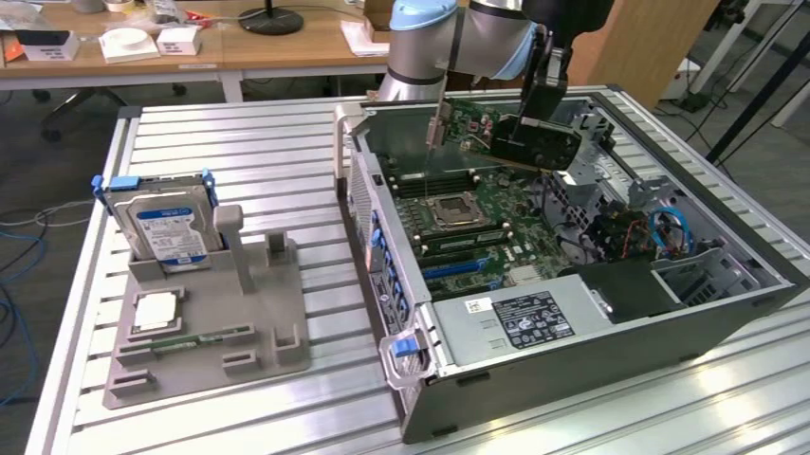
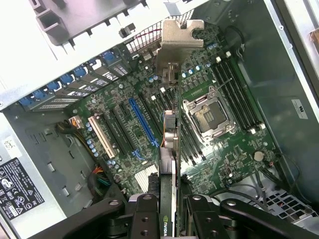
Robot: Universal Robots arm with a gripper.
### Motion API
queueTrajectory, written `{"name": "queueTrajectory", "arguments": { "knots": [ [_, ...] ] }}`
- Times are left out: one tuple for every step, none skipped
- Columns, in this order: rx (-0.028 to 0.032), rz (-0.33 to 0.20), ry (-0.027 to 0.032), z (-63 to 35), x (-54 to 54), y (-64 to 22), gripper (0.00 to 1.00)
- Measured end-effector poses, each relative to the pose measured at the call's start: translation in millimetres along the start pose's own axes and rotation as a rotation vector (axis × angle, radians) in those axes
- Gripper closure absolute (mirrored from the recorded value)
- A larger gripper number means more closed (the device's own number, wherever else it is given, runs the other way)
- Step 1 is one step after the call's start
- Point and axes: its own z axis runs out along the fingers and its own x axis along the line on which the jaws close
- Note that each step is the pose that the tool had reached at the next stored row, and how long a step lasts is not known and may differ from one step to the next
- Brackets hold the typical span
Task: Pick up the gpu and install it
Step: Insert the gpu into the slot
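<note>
I have the gpu [image 2: 168,149] clamped edge-on in my gripper [image 2: 167,219] and hanging in the air above the motherboard [image 1: 462,223] inside the open computer case [image 1: 708,303], so the pickup is done, but the card is seated in no slot yet, and the long blue slot [image 2: 143,122] below it stands bare. I count one gpu in my grip, one case, one grey holder [image 1: 209,327] on the table [image 1: 279,142], and one blue-labelled hard drive [image 1: 169,232] standing upright in that holder.
</note>
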Motion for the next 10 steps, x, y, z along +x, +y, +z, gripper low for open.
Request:
{"name": "queueTrajectory", "arguments": {
  "knots": [
    [0.0,0.0,0.0,0.0,0.0,0.0,0.74],
    [0.0,0.0,0.0,0.0,0.0,0.0,0.74],
    [0.0,0.0,0.0,0.0,0.0,0.0,0.74],
    [0.0,-0.002,0.0,0.0,0.0,0.0,0.74],
    [0.0,-0.005,0.0001,0.0,0.0,0.0,0.74],
    [0.0001,-0.01,0.0,0.0,0.0,0.0,0.74],
    [0.0001,-0.016,-0.0003,0.0,0.0,0.0,0.74],
    [0.0,-0.023,-0.0004,0.0,0.0,0.0,0.74],
    [0.0,-0.029,-0.0005,0.0,0.0,0.0,0.74],
    [0.0,-0.036,-0.0007,0.0,0.0,0.0,0.74]
  ]
}}
